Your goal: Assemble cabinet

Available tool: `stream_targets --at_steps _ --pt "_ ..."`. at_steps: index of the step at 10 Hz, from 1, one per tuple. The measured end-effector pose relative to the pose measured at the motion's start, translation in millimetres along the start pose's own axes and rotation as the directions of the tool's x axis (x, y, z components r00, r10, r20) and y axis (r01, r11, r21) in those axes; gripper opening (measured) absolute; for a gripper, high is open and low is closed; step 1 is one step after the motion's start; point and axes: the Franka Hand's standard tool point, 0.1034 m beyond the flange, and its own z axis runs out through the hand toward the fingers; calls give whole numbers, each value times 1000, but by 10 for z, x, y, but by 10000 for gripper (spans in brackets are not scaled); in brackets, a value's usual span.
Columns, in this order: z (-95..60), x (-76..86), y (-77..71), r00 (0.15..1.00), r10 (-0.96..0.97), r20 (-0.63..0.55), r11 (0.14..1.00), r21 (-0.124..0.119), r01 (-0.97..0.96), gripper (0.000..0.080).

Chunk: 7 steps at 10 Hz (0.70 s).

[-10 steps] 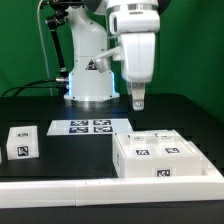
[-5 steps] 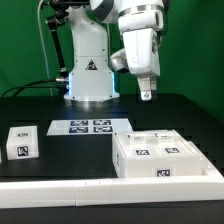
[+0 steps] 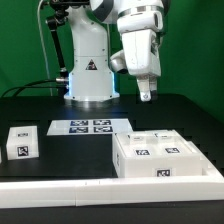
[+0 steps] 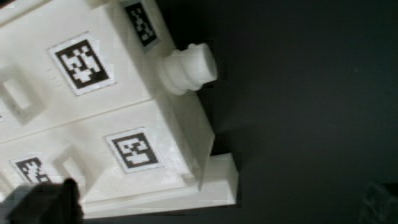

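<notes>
Lying flat with tags facing up, the cabinet (image 3: 163, 153) runs lengthwise across the table, hand (image 3: 146, 96) spread wide, empty.

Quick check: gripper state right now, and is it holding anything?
Gripper: open, holding nothing, raised over the table behind the cabinet.

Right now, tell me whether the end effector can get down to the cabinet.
Probably yes. The end effector hangs open behind the cabinet, holding nothing, and nothing stands between them; the cabinet's top lies bare.
</notes>
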Motion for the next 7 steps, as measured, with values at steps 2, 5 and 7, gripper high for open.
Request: stream_targets --at_steps 2,5,7 --pt "-4 -41 -40 981 196 -15 981 -5 -196 796" --pt "56 -102 -43 905 424 -19 906 9 -424 796" --pt "77 -112 -28 834 551 -28 834 14 -551 796"
